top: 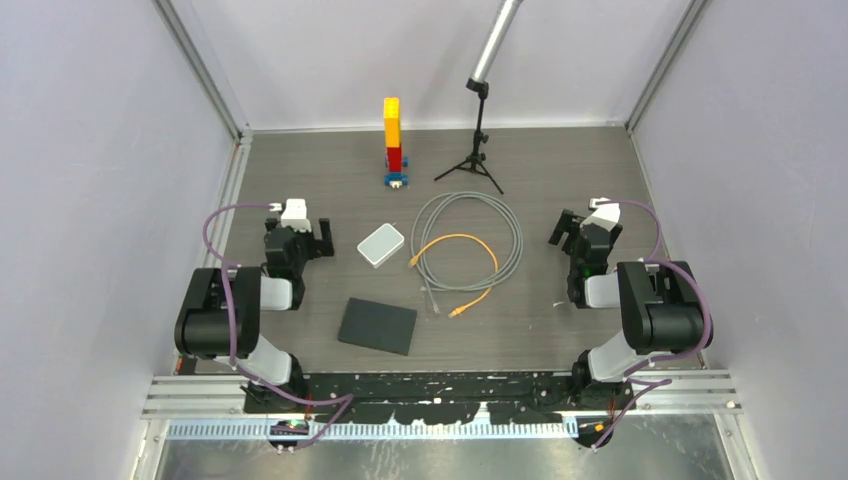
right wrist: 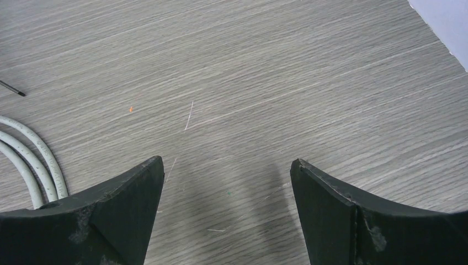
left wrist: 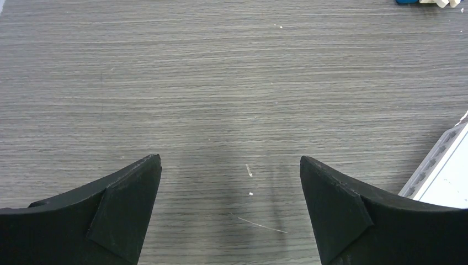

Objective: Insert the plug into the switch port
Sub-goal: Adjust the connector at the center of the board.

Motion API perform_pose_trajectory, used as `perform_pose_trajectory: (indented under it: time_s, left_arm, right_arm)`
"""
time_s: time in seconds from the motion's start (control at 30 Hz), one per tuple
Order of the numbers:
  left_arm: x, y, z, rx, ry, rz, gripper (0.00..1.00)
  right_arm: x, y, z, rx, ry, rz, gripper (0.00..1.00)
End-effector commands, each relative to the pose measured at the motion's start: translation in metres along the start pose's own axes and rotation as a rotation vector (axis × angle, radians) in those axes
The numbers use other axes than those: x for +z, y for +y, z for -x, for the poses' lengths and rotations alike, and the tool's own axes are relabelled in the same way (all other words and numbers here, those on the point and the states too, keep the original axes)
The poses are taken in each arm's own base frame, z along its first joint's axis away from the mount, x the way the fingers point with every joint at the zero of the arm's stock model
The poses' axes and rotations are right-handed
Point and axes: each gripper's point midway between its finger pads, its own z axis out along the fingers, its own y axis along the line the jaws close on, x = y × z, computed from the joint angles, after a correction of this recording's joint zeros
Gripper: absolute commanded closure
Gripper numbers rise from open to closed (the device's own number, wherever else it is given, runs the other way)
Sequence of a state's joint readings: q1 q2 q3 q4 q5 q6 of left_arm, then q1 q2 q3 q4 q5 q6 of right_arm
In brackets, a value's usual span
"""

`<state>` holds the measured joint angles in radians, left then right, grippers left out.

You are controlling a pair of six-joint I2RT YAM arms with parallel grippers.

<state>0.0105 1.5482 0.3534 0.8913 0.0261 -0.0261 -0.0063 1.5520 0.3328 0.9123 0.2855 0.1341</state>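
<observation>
Left tool (left wrist: pixel 230 165), right tool (right wrist: pixel 227 163): released, empty.
Switch box (top: pixel 381 245) right of left tool, orange plug (top: pixel 414 260) just beyond; left arm nearer.

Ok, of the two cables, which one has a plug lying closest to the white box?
The orange cable, the thin one mostly inside the grey coil; its plug end lies just right of the white box.

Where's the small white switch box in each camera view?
Top external: white switch box left of centre, beside the grey cable coil.
Left wrist: its corner at the right edge, with a row of ports showing.
Right wrist: not in it; only the grey cable coil, at left.
Shared landmark: wood-grain table.
</observation>
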Motion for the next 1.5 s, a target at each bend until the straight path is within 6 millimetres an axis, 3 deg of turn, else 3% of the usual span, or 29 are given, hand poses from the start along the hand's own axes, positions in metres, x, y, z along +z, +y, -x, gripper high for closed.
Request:
perform_pose_trajectory:
  time_s: [0.0, 0.6, 0.63, 0.73, 0.93, 1.03, 1.13, 1.2, 1.47]
  left_arm:
    - [0.005, 0.002, 0.016, -0.002, -0.047, 0.012, 0.00]
    - [0.004, 0.001, 0.017, -0.002, -0.049, 0.010, 0.00]
    - [0.004, -0.005, 0.018, 0.002, -0.052, -0.008, 0.00]
    - [-0.001, -0.017, 0.029, 0.034, -0.074, -0.039, 0.00]
    - [-0.014, -0.003, 0.049, -0.053, 0.075, 0.120, 0.00]
    - [-0.020, -0.006, 0.053, -0.090, 0.116, 0.124, 0.00]
    - [-0.035, -0.013, 0.076, -0.137, 0.050, 0.108, 0.00]
    - [-0.050, -0.007, 0.082, -0.275, 0.050, 0.170, 0.00]
    - [-0.093, -0.048, 0.101, -0.415, 0.132, -0.033, 0.00]
  right_arm:
    - [0.004, 0.005, 0.018, 0.021, -0.066, 0.009, 0.11]
    - [0.000, 0.007, 0.017, 0.017, -0.077, 0.032, 0.11]
    - [-0.002, 0.009, 0.018, 0.017, -0.087, 0.045, 0.11]
    - [-0.007, 0.007, 0.025, 0.030, -0.112, 0.039, 0.11]
    - [-0.011, 0.004, 0.035, 0.036, -0.099, 0.015, 0.11]
    - [-0.015, -0.007, 0.048, 0.062, -0.048, -0.071, 0.11]
    - [-0.021, -0.030, 0.055, 0.182, 0.024, -0.260, 0.11]
    - [-0.024, -0.032, 0.063, 0.199, 0.081, -0.305, 0.11]
    - [-0.053, 0.001, 0.101, 0.322, 0.182, -0.168, 0.11]
